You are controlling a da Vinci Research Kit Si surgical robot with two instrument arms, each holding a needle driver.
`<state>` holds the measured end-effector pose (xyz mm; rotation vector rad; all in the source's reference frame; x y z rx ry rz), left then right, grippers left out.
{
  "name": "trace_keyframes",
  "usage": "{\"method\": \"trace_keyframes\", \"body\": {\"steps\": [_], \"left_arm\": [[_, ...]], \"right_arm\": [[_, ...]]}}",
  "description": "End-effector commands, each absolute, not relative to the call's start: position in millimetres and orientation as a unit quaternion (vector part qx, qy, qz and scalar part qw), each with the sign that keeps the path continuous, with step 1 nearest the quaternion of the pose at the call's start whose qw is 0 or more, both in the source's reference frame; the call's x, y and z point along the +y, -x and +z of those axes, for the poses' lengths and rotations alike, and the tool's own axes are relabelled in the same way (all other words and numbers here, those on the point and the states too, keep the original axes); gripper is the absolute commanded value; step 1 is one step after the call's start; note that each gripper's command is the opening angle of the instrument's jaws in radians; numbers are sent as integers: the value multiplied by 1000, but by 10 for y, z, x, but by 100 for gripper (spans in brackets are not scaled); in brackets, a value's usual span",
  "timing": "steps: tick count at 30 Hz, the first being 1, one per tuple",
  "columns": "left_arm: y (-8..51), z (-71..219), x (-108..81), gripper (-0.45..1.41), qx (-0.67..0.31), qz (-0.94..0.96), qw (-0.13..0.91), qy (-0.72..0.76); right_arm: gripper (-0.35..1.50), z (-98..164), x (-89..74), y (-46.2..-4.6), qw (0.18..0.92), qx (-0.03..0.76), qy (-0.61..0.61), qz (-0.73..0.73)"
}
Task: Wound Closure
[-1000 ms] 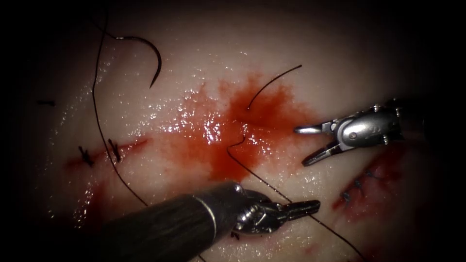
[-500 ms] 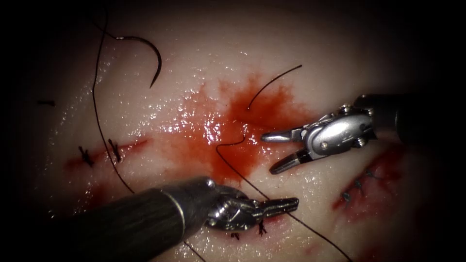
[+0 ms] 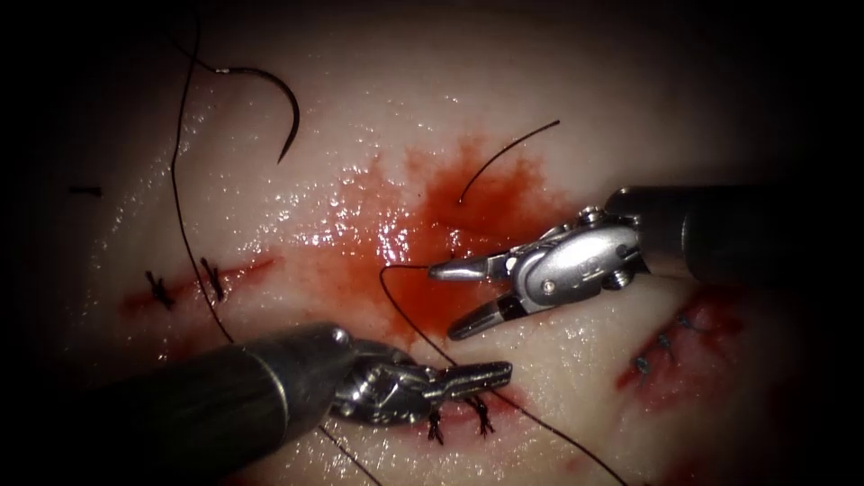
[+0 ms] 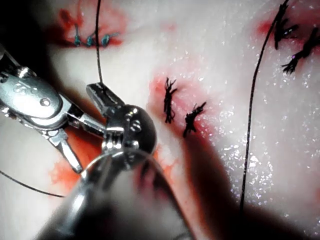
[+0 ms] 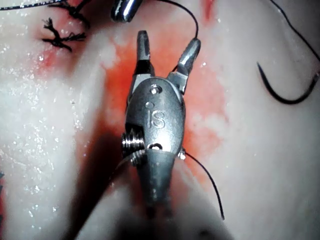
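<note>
The left hand (image 3: 481, 373), at six o'clock in the endoscope view, has its jaws pressed together on the thread (image 3: 396, 301) beside two knotted stitches (image 3: 459, 418). The right hand (image 3: 450, 297), entering from three o'clock, is spread and holds nothing, its tips near the thread's loop over the red fluid (image 3: 432, 225). The needle (image 3: 279, 99) lies free on the tissue (image 3: 360, 117) at eleven o'clock.

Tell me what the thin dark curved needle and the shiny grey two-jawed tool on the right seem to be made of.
The thin dark curved needle, lying free on the tissue to the upper left, held by neither tool, looks like dark-finished metal, judging by its stiff, even arc. The right arm's shiny grey tool, open and empty, looks like polished steel, judging by bright highlights and a screw head.
</note>
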<state>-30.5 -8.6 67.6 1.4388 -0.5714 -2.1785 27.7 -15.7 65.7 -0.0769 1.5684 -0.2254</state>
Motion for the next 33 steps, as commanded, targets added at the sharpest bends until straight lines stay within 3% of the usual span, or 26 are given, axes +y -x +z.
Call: {"method": "trace_keyframes", "body": {"steps": [1, 15, 23, 26, 28, 29, 33], "left_arm": [[309, 681, -86, -45, -208, -793, 232, -523], [301, 681, -83, -45, -209, -796, 228, -521], [298, 682, -83, -45, -209, -796, 227, -520], [297, 683, -83, -45, -209, -797, 227, -519], [297, 683, -83, -45, -209, -797, 227, -519], [297, 683, -83, -45, -210, -797, 226, -519], [295, 682, -84, -45, -213, -797, 224, -519]], "right_arm": [[128, 662, -161, -292, 698, 707, 34, -105], [130, 654, -167, -329, 684, 720, 27, -119], [118, 655, -166, -334, 679, 724, 29, -120], [84, 653, -167, -334, 678, 725, 28, -120], [15, 653, -168, -334, 677, 725, 28, -121], [-35, 653, -169, -333, 678, 725, 21, -116], [-35, 656, -166, -334, 687, 719, 11, -106]]}}
